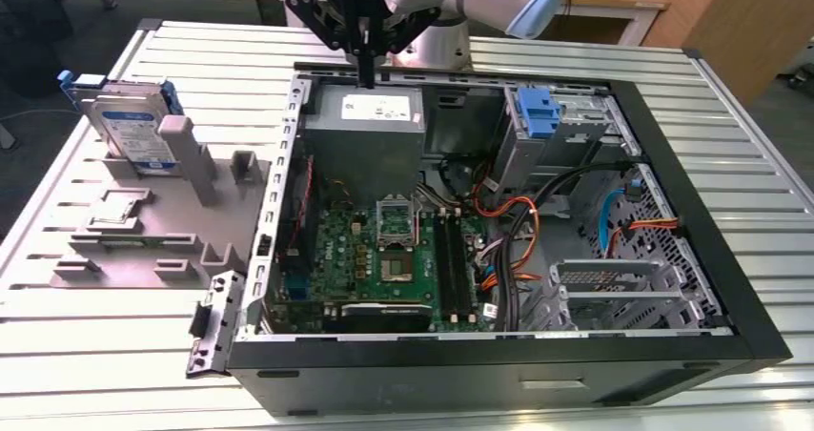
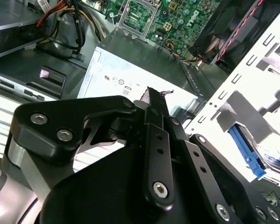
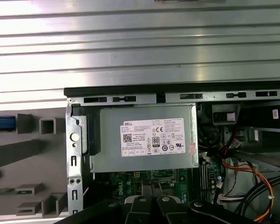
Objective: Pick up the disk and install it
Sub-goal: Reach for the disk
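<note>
Hand (image 1: 366,76) of the arm hangs over the rear edge of the open computer case (image 1: 509,345), just above the grey power supply (image 1: 369,116). Its fingers (image 2: 155,126) are pressed together, narrow, and they hold nothing. The disk (image 1: 133,126) is well apart from it. It stands upright on its edge in the grey holder (image 1: 140,231) on the bench (image 1: 216,50), at the exterior view's left, outside the case. I judge that no part of the task is done yet.

Some things could go wrong from here, in my opinion. With closed fingers the hand cannot take the disk; it would only push it and tip it in the holder. The posts of the holder stand close to the disk, so a finger may strike one. The hand is low near the case wall, and a sideways move without lifting could hit the metal edge. Inside the case loose cables (image 1: 509,212) could catch the disk.
</note>
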`<action>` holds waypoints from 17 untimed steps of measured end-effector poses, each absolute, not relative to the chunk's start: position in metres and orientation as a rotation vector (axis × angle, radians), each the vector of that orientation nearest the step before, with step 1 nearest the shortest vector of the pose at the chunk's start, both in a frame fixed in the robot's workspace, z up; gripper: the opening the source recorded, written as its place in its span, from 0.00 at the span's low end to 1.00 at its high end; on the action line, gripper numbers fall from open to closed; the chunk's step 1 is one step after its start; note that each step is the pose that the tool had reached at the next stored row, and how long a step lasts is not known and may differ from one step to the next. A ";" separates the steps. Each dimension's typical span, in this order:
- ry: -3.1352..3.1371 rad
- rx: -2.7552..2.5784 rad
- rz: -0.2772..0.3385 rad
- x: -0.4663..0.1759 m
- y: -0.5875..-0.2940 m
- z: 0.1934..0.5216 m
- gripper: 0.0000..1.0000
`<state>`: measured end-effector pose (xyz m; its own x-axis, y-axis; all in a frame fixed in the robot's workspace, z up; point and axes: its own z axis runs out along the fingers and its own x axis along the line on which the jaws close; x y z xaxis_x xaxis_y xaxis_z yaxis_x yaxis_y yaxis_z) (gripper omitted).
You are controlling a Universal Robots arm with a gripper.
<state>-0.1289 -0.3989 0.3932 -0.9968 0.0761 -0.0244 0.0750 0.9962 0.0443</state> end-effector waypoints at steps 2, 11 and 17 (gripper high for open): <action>3.113 0.118 0.068 -0.130 -0.399 0.393 0.10; 3.117 0.118 0.067 -0.133 -0.399 0.392 0.10; 3.122 0.119 0.067 -0.135 -0.399 0.391 0.10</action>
